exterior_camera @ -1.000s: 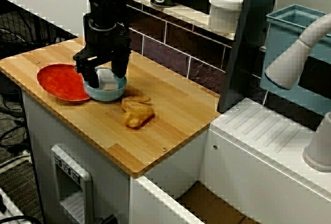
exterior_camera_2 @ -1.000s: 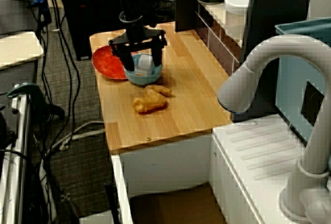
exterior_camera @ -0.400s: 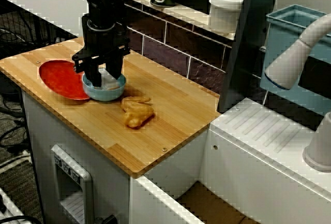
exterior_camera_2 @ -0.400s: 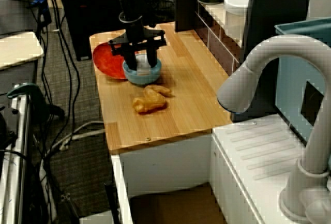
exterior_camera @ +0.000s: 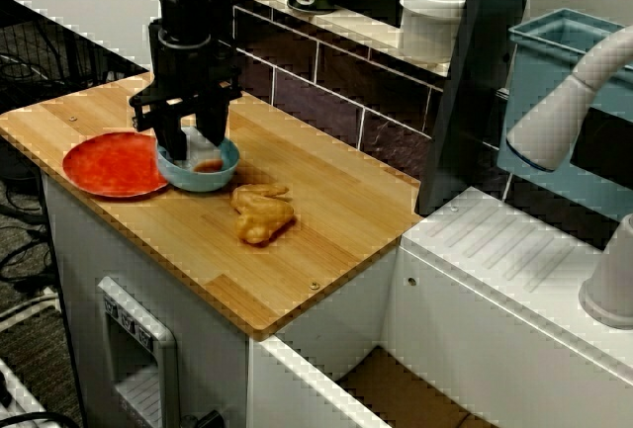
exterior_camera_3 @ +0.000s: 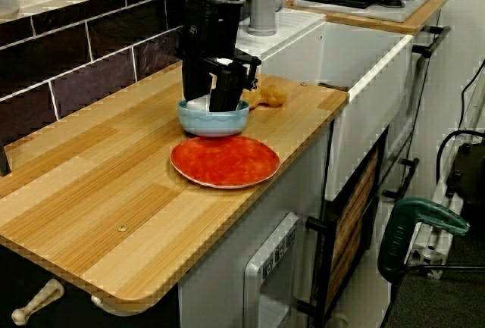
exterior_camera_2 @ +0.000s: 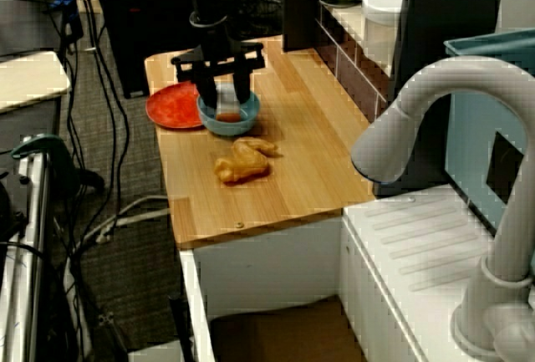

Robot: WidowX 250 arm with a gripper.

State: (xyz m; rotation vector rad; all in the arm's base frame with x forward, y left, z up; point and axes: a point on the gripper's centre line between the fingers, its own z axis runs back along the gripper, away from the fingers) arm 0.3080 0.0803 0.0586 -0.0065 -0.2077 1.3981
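Arm's pointing straight down, gripper [exterior_camera: 194,139] vertical inside the blue bowl [exterior_camera: 198,177], fingers either side of something white [exterior_camera_3: 198,104]. Can't tell if it's actually clamped. Red plate [exterior_camera: 107,164] sits right beside.

Upright blue bowl [exterior_camera: 201,177] beside red plate [exterior_camera: 111,163]

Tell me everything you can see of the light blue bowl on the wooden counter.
The light blue bowl is small, round and shallow, with a smooth wall that looks like plastic or glazed ceramic. It stands upright on the wooden counter, close beside the red plate; whether they touch is unclear. Something white and orange is inside. The gripper reaches down into it, jaws apart; whether they press the wall cannot be told.
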